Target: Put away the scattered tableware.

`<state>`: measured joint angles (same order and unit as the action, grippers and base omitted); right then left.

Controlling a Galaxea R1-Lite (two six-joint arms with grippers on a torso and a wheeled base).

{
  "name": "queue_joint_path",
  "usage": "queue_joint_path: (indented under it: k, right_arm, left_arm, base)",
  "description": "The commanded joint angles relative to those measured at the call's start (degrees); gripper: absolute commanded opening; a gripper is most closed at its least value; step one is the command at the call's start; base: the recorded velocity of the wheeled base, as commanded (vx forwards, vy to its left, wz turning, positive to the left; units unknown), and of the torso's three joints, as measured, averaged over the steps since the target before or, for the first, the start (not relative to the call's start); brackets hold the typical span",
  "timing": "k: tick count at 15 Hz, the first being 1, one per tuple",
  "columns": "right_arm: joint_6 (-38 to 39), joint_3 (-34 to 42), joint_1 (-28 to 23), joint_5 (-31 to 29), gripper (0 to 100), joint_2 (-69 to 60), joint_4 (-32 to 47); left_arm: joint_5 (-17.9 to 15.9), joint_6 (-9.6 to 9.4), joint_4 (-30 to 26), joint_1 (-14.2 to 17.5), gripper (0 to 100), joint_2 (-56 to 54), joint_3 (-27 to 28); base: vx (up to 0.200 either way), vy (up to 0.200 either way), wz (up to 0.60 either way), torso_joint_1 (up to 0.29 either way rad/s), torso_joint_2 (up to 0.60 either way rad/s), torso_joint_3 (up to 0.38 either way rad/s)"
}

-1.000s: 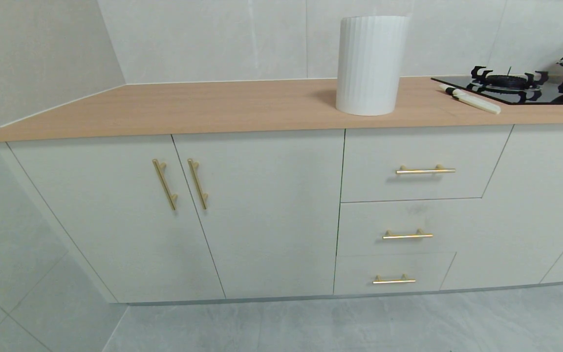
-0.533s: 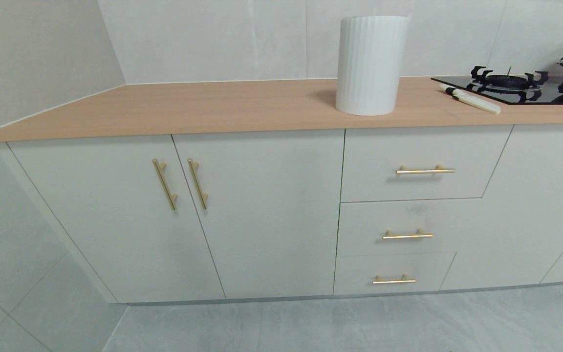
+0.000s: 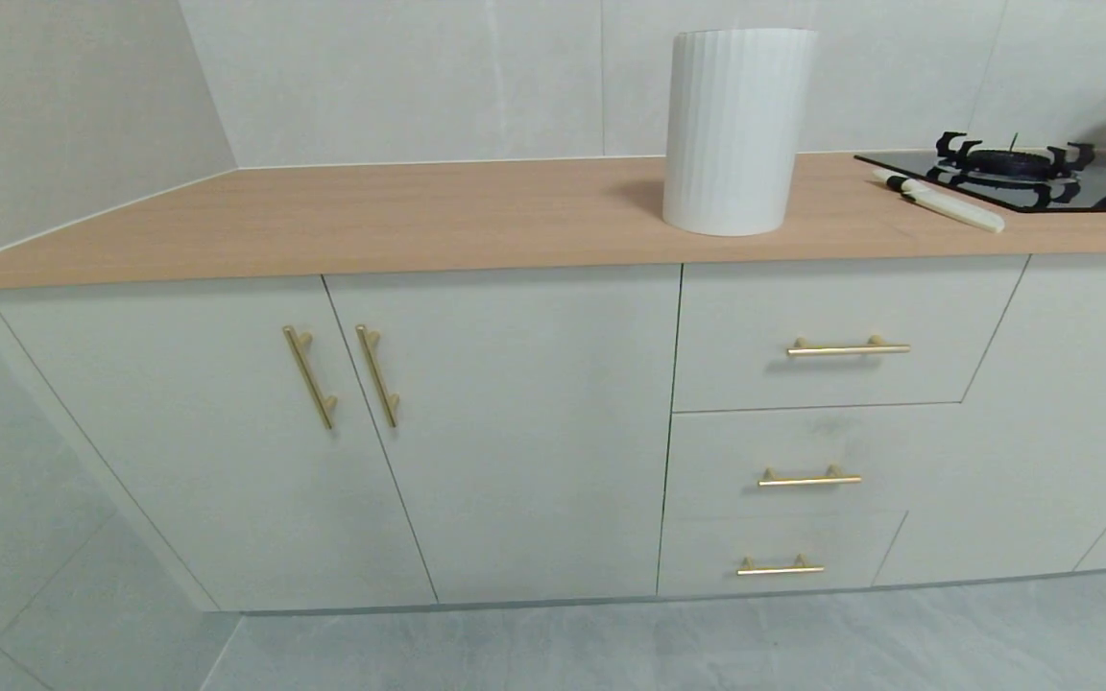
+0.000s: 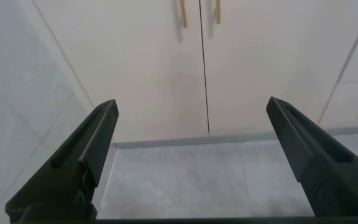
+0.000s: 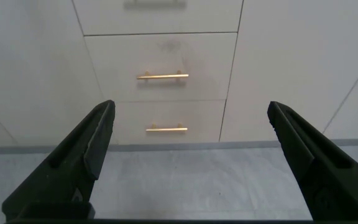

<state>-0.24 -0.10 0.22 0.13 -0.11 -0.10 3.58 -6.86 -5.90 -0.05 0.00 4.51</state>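
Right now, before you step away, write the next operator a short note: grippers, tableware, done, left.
Left gripper: open, empty, low before the cabinet doors. Right gripper: open, empty, low before the drawers.
Utensil lies on the counter at the stove's edge; white holder stands upright on the counter, apart from it.
Done: nothing visibly stowed. Left: pick up the utensil and stow it, likely in the holder or a drawer; all drawers shut.
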Motion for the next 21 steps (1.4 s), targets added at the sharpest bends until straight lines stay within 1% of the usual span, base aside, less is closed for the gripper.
queue_joint_path:
  k: [1,2,12,21]
  right_arm:
    - [-0.02,0.01,0.04,0.04,100,0.11,0.01]
    - [-0.02,0.01,0.04,0.04,100,0.11,0.01]
    - [-0.02,0.01,0.04,0.04,100,0.11,0.10]
    - [-0.02,0.01,0.04,0.04,100,0.11,0.01]
  left_arm:
    - [0.02,0.18,0.01,0.05,100,0.09,-0.03]
    - [-0.07,0.54,0.01,-0.04,100,0.09,-0.03]
    - [-0.07,0.62,0.01,-0.04,100,0.09,-0.03]
    - [-0.07,0.62,0.01,-0.04,100,0.09,-0.03]
  base:
    - [0.200,0.000,0.00,0.007,0.00,-0.007]
    - [0.200,0.000,0.00,-0.002,0.01,0.002]
    - [0.200,0.000,0.00,0.002,0.00,0.003]
    - [0.000,0.000,0.00,0.000,0.00,0.000]
